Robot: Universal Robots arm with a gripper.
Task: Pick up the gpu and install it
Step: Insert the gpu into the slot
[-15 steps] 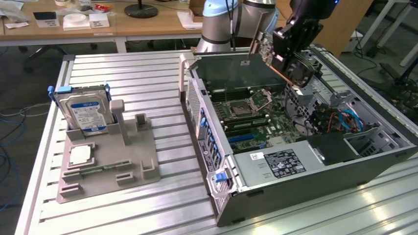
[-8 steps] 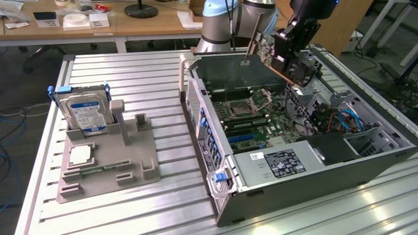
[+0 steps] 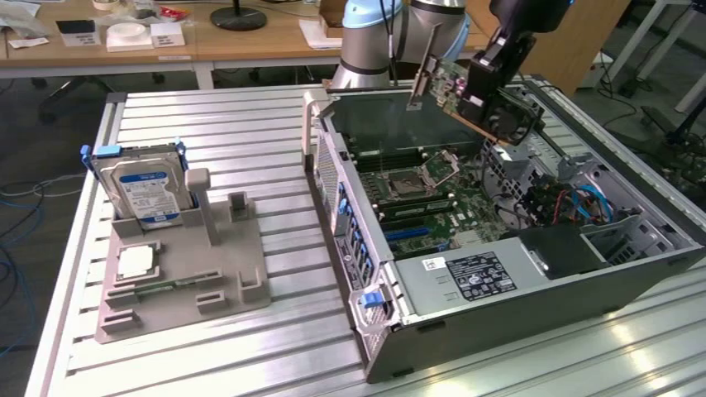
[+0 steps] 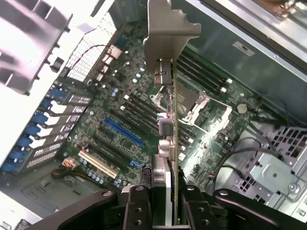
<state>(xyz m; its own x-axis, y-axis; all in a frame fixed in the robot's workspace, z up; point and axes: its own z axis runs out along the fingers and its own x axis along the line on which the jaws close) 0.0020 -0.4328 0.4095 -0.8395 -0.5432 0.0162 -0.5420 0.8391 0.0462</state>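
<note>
My gripper (image 3: pixel 493 70) is shut on the gpu (image 3: pixel 477 101), a green-backed card with a black fan and a silver bracket, which hangs tilted over the back of the open computer case (image 3: pixel 364 248). The wrist view looks down the gpu (image 4: pixel 175 139) edge-on, its metal bracket (image 4: pixel 168 28) pointing away. My gripper (image 4: pixel 165 213) clamps it between dark fingers (image 4: pixel 136 206). Beneath it lies the motherboard (image 4: pixel 120 110) with a blue slot (image 4: pixel 123 132) and a white slot (image 4: pixel 98 163), well apart from the card.
A grey fixture tray (image 3: pixel 182 277) at the exterior view's left holds a silver hard drive (image 3: pixel 141 188) with a blue-white label and a processor chip (image 3: pixel 135 263). Inside the case are the processor socket (image 3: pixel 425 175), the power supply (image 3: pixel 474 277) and blue cables (image 3: pixel 593 203).
</note>
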